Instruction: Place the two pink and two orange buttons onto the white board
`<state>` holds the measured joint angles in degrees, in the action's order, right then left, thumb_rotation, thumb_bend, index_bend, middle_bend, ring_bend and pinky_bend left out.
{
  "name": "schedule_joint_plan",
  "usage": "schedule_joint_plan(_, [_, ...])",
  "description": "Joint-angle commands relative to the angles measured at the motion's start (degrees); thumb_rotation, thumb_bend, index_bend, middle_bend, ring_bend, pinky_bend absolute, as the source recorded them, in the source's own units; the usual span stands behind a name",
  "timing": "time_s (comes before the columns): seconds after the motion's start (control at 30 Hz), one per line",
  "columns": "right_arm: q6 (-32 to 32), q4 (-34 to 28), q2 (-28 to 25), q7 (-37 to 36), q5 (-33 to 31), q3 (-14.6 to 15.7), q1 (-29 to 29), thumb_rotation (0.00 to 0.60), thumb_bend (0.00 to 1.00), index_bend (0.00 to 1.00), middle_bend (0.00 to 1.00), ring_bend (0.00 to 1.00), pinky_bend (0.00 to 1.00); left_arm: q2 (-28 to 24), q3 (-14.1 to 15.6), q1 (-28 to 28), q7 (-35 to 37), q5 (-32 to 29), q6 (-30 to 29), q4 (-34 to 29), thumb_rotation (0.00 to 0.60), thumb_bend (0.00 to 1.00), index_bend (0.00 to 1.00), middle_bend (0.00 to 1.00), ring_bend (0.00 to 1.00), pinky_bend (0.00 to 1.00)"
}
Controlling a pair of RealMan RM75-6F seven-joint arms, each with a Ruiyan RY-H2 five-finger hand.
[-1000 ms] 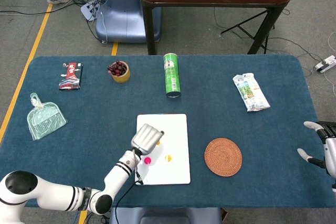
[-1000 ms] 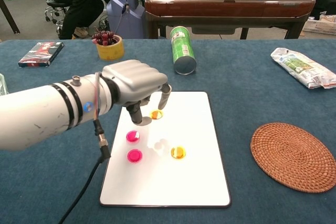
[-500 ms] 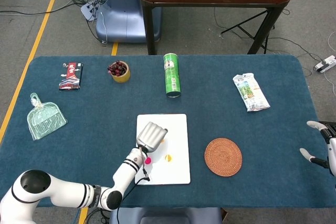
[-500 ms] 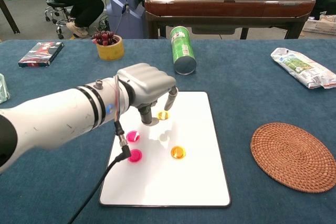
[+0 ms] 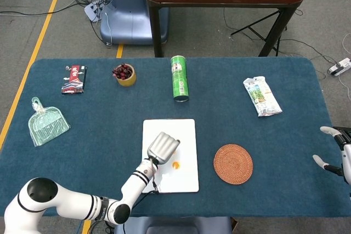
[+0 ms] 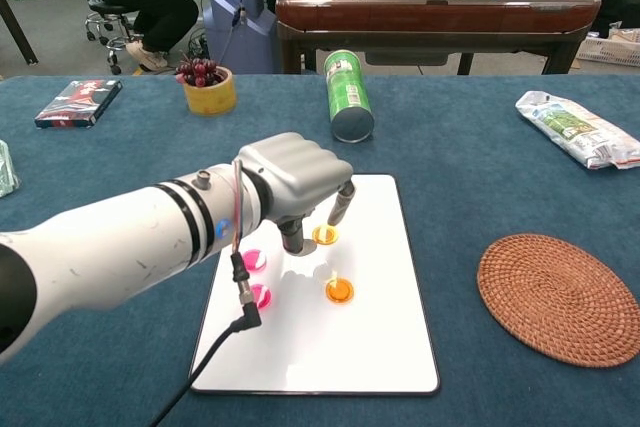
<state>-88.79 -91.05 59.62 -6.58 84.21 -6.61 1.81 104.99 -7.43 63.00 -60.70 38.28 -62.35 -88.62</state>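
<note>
The white board [image 6: 350, 357] lies at the table's front centre. On its left side sit two pink buttons [image 6: 254, 259], one [image 6: 260, 295] partly behind my left arm's cable. An orange button [image 6: 339, 291] rests mid-board. My left hand [image 6: 295, 182] hovers over the board's upper half and pinches the second orange button [image 6: 325, 235] between thumb and one finger. In the head view this left hand [image 5: 163, 146] hides the pink buttons; only one orange button [image 5: 175, 164] shows on the board [image 5: 184, 130]. My right hand [image 5: 335, 154] stays at the table's right edge, fingers apart, holding nothing.
A green can [image 6: 350, 97] lies just behind the board. A woven coaster [image 6: 560, 297] lies to the right, a snack bag [image 6: 575, 129] at far right. A cup of fruit [image 6: 205, 87], a booklet [image 6: 78, 102] and a clear dustpan [image 5: 46, 123] sit on the left.
My left hand has moved rightward and toward the front over the board, carrying the pinched orange button closer to the other orange one. The right hand has barely moved.
</note>
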Motion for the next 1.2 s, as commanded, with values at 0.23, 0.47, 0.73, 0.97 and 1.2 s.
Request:
schedule_joint_plan(0.23, [0.1, 0.0, 0.0, 0.0, 0.0, 0.0, 0.1, 0.6, 0.06, 0.29, 0.33, 0.29, 0.54, 0.6, -0.3, 0.3, 0.3, -0.1, 0.1, 0.9, 0.6, 0.35, 0.54, 1.0, 1.0, 1.0])
schedule_joint_plan(0.47, [0.2, 0.0, 0.0, 0.1, 0.0, 0.0, 0.1, 0.6, 0.06, 0.28, 0.33, 0.29, 0.54, 0.5, 0.2, 0.3, 0.0, 0.3, -0.1, 0.5, 0.6, 0.35, 0.52, 1.0, 1.0, 1.0])
schedule_joint_plan(0.73, [0.1, 0.0, 0.0, 0.2, 0.1, 0.1, 0.1, 0.6, 0.06, 0.29, 0.33, 0.29, 0.54, 0.7, 0.2, 0.2, -0.3, 0.2, -0.6, 0.7, 0.6, 0.34, 0.38, 1.0, 1.0, 1.0])
schedule_joint_plan(0.97, [0.2, 0.0, -0.1, -0.1, 0.1, 0.0, 0.1, 0.6, 0.06, 0.29, 0.33, 0.29, 0.54, -0.5, 0.3, -0.7, 0.4, 0.8, -1.8, -0.3, 0.6, 0.34, 0.34, 1.0, 1.0, 1.0])
schedule_joint_plan(1.2, [0.2, 0.0, 0.0, 0.2, 0.4, 0.2, 0.2, 0.6, 0.06, 0.29, 0.33, 0.29, 0.54, -6.1, 3.0, -4.6, 2.9, 5.9, -6.5, -6.7, 0.6, 0.34, 0.36, 1.0, 1.0, 1.0])
